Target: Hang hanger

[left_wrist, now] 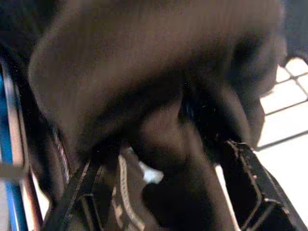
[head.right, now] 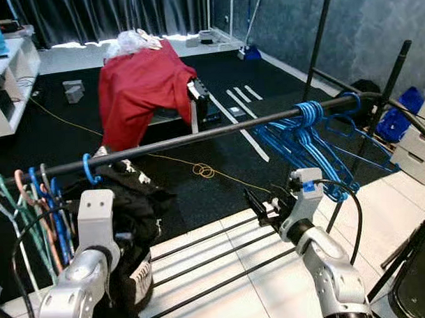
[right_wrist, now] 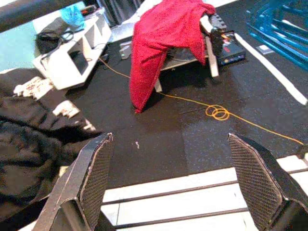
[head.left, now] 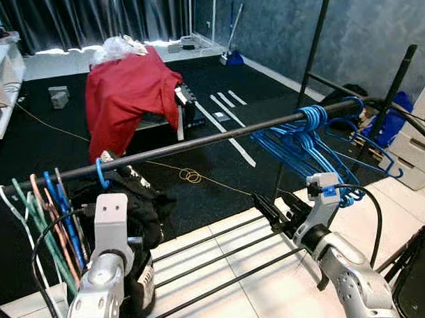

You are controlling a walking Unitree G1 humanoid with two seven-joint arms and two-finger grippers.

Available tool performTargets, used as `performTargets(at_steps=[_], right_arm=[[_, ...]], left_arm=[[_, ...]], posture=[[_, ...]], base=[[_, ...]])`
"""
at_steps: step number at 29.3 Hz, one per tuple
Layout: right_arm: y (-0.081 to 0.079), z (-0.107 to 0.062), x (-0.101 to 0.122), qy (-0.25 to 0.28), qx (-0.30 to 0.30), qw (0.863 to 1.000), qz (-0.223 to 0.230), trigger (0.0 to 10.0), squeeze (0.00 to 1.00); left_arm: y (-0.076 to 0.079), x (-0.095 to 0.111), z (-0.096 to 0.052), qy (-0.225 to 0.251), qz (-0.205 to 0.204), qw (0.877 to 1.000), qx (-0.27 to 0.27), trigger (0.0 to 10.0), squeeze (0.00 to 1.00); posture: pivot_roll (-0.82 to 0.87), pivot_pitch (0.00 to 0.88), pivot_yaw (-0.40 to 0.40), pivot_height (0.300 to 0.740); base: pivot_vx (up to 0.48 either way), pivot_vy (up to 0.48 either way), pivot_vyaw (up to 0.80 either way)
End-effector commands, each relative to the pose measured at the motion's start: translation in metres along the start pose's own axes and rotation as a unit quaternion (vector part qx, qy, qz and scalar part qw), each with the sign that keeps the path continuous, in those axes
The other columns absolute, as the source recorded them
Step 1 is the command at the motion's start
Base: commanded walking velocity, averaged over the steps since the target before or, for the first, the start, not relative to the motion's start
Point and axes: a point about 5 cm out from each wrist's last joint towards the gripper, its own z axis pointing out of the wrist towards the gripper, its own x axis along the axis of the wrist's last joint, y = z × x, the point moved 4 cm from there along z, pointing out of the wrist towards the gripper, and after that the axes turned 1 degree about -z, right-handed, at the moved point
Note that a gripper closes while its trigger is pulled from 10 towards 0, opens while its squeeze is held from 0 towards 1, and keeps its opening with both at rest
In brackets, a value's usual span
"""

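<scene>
A black rail [head.left: 198, 142] runs across the rack at chest height. Several blue hangers [head.left: 302, 138] hang bunched at its right end. Near the left end a blue hook [head.left: 100, 173] sits on the rail with a black garment [head.left: 140, 196] drooping below it. Several coloured hangers [head.left: 50, 220] hang at the far left. My left gripper [left_wrist: 159, 192] is pushed into the black garment, fingers [left_wrist: 250, 192] spread with cloth bunched between them. My right gripper [head.left: 270, 209] is open and holds nothing, below the rail and left of the blue hangers.
The rack's low bars [head.left: 223, 260] cross over white tiles beneath the arms. A red cloth [head.left: 130, 88] drapes over a stand on the black mat behind. A yellow cable [head.left: 192, 176] lies on the floor. White drawers [head.left: 418, 148] stand right, a white shelf [head.left: 0, 76] left.
</scene>
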Motion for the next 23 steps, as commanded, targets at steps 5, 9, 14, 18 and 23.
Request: performTargets(at_steps=[5, 9, 14, 18, 23], right_arm=[[0.002, -0.001, -0.002, -0.006, -0.002, 1.0, 0.006, 10.0, 0.0], [0.001, 0.0, -0.002, -0.006, -0.001, 1.0, 0.007, 10.0, 0.0], [0.001, 0.0, -0.002, -0.006, -0.001, 1.0, 0.008, 10.0, 0.0], [0.002, 0.0, -0.002, -0.006, -0.002, 1.0, 0.009, 10.0, 0.0], [0.003, 0.0, -0.002, -0.007, -0.002, 1.0, 0.008, 10.0, 0.0]], left_arm=[[-0.014, -0.013, -0.012, -0.017, 0.022, 0.999, 0.017, 10.0, 0.0], [-0.022, -0.025, -0.015, -0.034, 0.028, 0.998, 0.035, 10.0, 0.0], [-0.029, -0.031, -0.017, -0.04, 0.032, 0.998, 0.047, 1.4, 0.0], [-0.035, -0.032, -0.02, -0.044, 0.031, 0.997, 0.054, 0.6, 0.0], [-0.042, -0.036, -0.023, -0.051, 0.036, 0.996, 0.061, 1.6, 0.0]], posture=[[0.0, 0.066, -0.027, 0.74], [0.0, 0.067, -0.027, 0.74], [0.0, 0.067, -0.028, 0.74], [0.01, 0.068, -0.027, 0.74], [0.01, 0.063, -0.032, 0.74]], base=[[0.0, 0.0, 0.0], [0.0, 0.0, 0.0], [0.0, 0.0, 0.0], [0.0, 0.0, 0.0], [0.0, 0.0, 0.0]])
